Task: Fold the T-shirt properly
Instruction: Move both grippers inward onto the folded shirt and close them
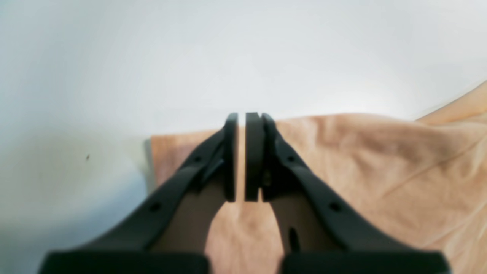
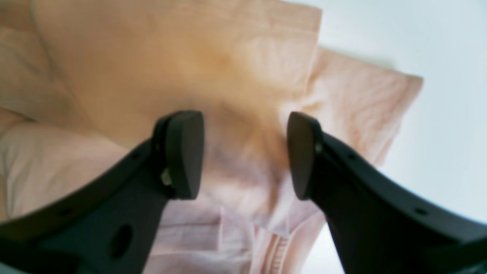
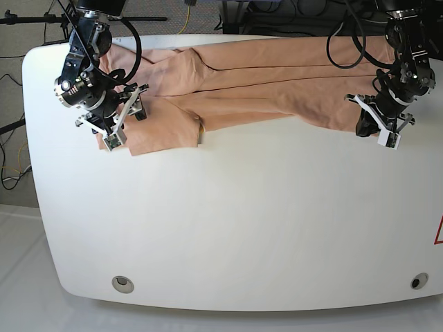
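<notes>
Left tool (image 1: 241, 158) pinched narrow at the salmon-pink cotton T-shirt (image 3: 263, 76) hem, can't tell if gripping; right tool (image 2: 243, 154) wide over the sleeve. I'd clamp both before lifting off the tabletop (image 3: 242, 221).

From the base view we look steeply down from high above on the whole white surface (image 3: 228, 228), far enough back to take in both arms, with the left arm on the picture's right and the right arm on its left. From each wrist view we look out along the arm's own black jaws from very close, so the cloth is blurred. All three views share the T-shirt (image 3: 277, 83): the left wrist its edge (image 1: 380, 160), the right wrist a folded corner (image 2: 247, 76).
</notes>
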You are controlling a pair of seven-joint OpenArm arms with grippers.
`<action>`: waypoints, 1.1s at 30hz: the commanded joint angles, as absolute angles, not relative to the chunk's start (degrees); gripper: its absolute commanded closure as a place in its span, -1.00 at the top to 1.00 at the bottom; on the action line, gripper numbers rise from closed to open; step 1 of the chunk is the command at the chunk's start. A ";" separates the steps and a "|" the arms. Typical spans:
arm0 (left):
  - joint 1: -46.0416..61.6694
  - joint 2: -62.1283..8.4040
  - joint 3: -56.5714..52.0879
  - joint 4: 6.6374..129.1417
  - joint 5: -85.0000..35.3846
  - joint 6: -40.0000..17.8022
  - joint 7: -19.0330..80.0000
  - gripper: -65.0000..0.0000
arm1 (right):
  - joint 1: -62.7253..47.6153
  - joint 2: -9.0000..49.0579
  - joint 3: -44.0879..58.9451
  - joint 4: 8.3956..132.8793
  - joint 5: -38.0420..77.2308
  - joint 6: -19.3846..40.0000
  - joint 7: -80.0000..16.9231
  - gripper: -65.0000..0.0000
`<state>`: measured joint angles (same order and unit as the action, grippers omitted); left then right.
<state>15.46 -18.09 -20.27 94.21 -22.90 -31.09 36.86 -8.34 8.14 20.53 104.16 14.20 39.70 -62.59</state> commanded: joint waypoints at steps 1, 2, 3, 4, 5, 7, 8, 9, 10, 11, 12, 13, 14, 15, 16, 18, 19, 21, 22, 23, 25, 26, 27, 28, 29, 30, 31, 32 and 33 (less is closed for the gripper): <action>14.93 -18.92 -20.96 95.45 -23.86 -31.32 35.75 -1.00 | -7.42 9.20 19.68 103.04 15.58 40.00 -61.21 0.05; 14.93 -18.89 -20.95 95.57 -23.87 -31.31 35.73 -1.00 | -7.38 9.25 19.61 102.78 15.69 40.00 -61.15 0.04; 14.88 -18.84 -20.96 95.74 -23.88 -31.32 35.73 -1.00 | -7.36 9.26 19.47 102.54 15.73 40.00 -61.15 0.04; 14.84 -18.79 -20.98 95.91 -23.89 -31.34 35.73 -1.00 | -7.35 9.28 19.34 102.30 15.77 40.00 -61.14 0.04; 14.83 -18.72 -20.97 96.23 -23.86 -31.33 35.78 -1.00 | -7.36 9.32 19.20 102.26 15.76 40.00 -61.12 0.04; 14.80 -18.50 -21.00 97.03 -23.77 -31.30 35.85 -1.00 | -7.42 9.40 18.91 102.21 15.73 40.00 -61.11 0.04; 14.79 -18.36 -21.05 97.51 -23.70 -31.28 35.88 -1.00 | -7.45 9.45 18.77 102.20 15.72 40.00 -61.12 0.04; 14.78 -18.22 -21.08 98.11 -23.60 -31.22 35.94 -0.98 | -7.52 9.50 18.65 102.27 15.66 40.00 -61.12 0.04; 14.77 -18.09 -21.10 98.70 -23.49 -31.17 36.01 -0.93 | -7.58 9.56 18.54 102.34 15.61 40.00 -61.11 0.04; 14.86 -18.06 -20.95 99.30 -23.34 -31.27 36.37 -0.73 | -7.47 9.33 18.67 101.89 15.40 40.00 -61.30 0.04; 14.96 -18.03 -20.80 99.90 -23.18 -31.36 36.73 -0.52 | -7.36 9.10 18.80 101.44 15.20 40.00 -61.49 0.04; 14.98 -18.01 -20.81 100.07 -23.07 -31.35 36.85 -0.42 | -7.33 9.09 18.69 101.34 15.23 40.00 -61.50 0.04; 15.00 -17.99 -20.81 100.24 -22.97 -31.33 36.97 -0.33 | -7.31 9.08 18.59 101.25 15.25 40.00 -61.52 0.05; 15.01 -18.03 -20.80 100.26 -22.95 -31.32 36.99 -0.24 | -7.27 9.05 18.56 101.08 15.30 40.00 -61.50 0.05; 15.03 -18.06 -20.80 100.29 -22.92 -31.30 37.01 -0.16 | -7.24 9.01 18.54 100.92 15.35 39.99 -61.48 0.05; 14.98 -18.13 -20.79 100.18 -22.91 -31.37 37.03 -0.10 | -7.03 8.98 18.36 100.49 15.46 40.00 -61.52 0.05; 14.93 -18.20 -20.78 100.11 -22.97 -31.37 37.03 -0.10 | -6.97 8.93 18.33 100.24 15.46 40.00 -61.52 0.05; 14.78 -18.34 -20.85 99.64 -23.25 -31.43 37.05 -0.14 | -6.75 8.78 18.13 99.28 15.58 40.00 -61.31 0.05; 14.67 -18.41 -20.93 99.25 -23.46 -31.48 37.08 -0.18 | -6.58 8.69 17.96 98.57 15.69 40.00 -61.11 0.05; 14.64 -18.40 -20.96 99.23 -23.46 -31.49 37.12 -0.19 | -6.54 8.63 17.81 98.35 15.66 40.00 -60.96 0.05; 14.56 -18.37 -20.98 99.17 -23.47 -31.50 37.21 -0.20 | -6.46 8.50 17.55 97.90 15.66 40.00 -60.66 0.05; 14.51 -18.35 -20.97 99.12 -23.48 -31.50 37.26 -0.20 | -6.43 8.43 17.42 97.68 15.69 40.00 -60.51 0.05; 14.48 -18.33 -20.94 99.06 -23.41 -31.53 37.40 -0.20 | -6.44 8.36 17.21 97.48 15.68 40.00 -60.26 0.05; 14.45 -18.30 -20.91 99.01 -23.35 -31.56 37.54 -0.19 | -6.44 8.30 17.01 97.28 15.66 40.00 -60.02 0.05; 14.44 -18.26 -20.86 98.94 -23.30 -31.56 37.66 -0.18 | -6.42 8.21 16.75 97.09 15.67 40.00 -59.67 0.05; 14.43 -18.22 -20.80 98.87 -23.25 -31.55 37.78 -0.18 | -6.40 8.11 16.49 96.89 15.67 40.00 -59.32 0.05; 14.39 -18.19 -20.76 98.78 -23.18 -31.57 37.93 -0.17 | -6.42 8.05 16.19 96.72 15.68 40.00 -58.83 0.05; 14.35 -18.16 -20.71 98.69 -23.11 -31.58 38.09 -0.16 | -6.43 7.98 15.89 96.55 15.69 40.00 -58.35 0.05; 14.02 -18.12 -20.75 97.46 -23.06 -31.51 38.18 -0.15 | -6.56 7.68 15.05 97.07 15.70 40.00 -57.20 0.05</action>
